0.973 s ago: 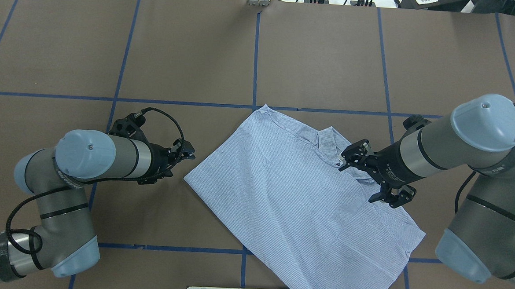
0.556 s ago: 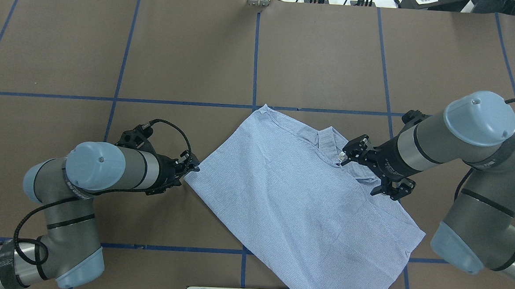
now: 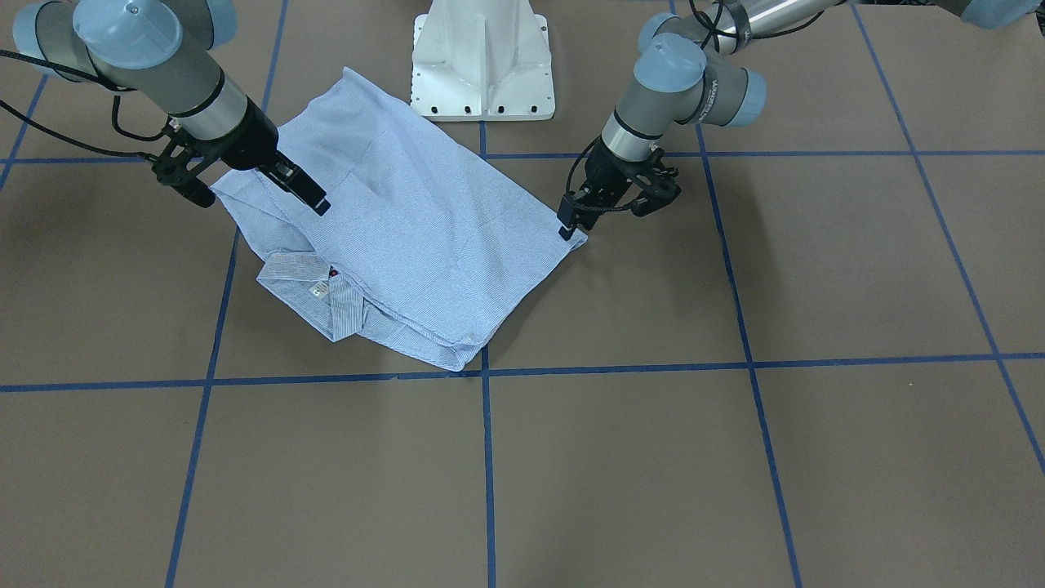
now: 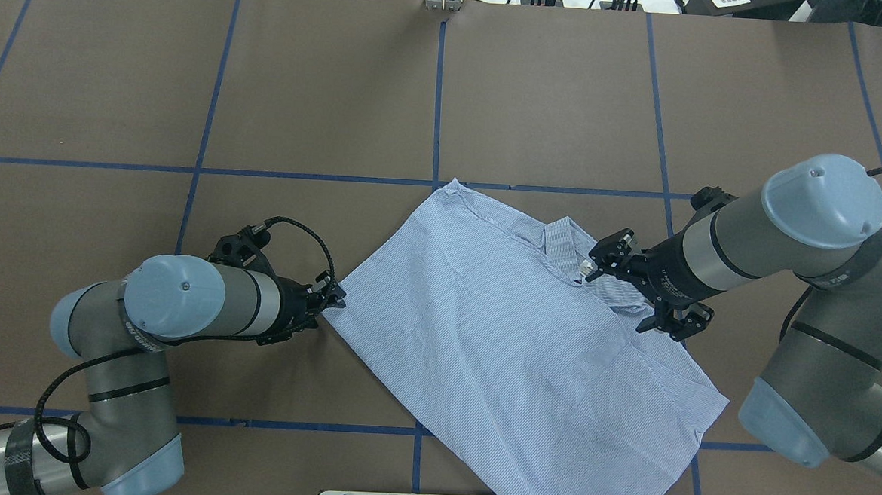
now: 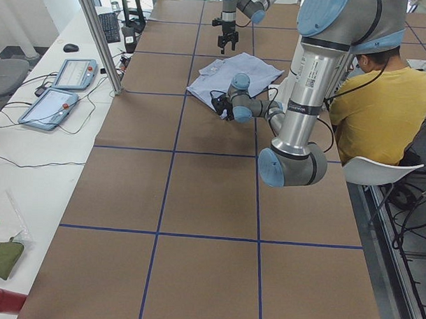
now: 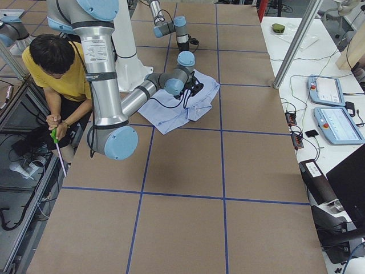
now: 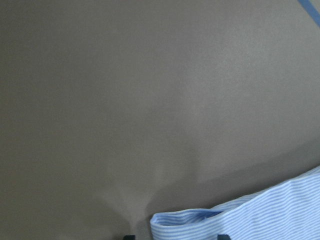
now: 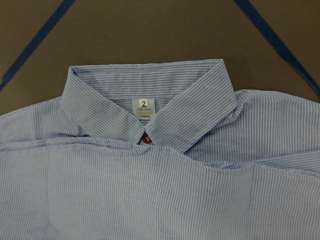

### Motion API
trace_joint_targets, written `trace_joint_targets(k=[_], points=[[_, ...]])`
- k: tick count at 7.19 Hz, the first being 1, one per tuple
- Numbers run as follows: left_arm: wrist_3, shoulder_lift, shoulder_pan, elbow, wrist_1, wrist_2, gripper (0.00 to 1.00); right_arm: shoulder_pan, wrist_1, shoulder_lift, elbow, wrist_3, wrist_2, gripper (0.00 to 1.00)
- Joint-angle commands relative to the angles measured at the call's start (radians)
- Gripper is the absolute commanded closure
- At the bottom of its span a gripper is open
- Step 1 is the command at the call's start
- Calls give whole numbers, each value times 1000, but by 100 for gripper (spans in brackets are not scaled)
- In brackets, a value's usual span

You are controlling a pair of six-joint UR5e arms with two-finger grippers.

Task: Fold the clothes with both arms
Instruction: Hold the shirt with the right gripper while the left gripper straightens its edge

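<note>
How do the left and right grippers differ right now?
The left gripper sits at the shirt's side corner, which lies between its open jaws; the right gripper is by the collar. The left gripper's opening shows in its wrist view; the right gripper's does not. Both reach the shirt from opposite sides.

The shirt (image 4: 511, 342) lies on the surface (image 4: 306, 82); left gripper (image 4: 333, 298) at its nine o'clock corner, right gripper (image 4: 613, 300) by the collar (image 4: 562, 242) at two o'clock.

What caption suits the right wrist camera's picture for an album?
Close over the light blue, white-striped shirt: its collar, a white neck label marked 2, one dark red button.
</note>
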Motion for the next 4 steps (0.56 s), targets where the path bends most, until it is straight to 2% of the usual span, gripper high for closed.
trace_joint_targets(k=[1,4], points=[[0,-1,2,2,0,0,100,3,2,1,1,0,0,0],[17,-8,-33,1,9,2,100,1,4,3,2,2,2,0]])
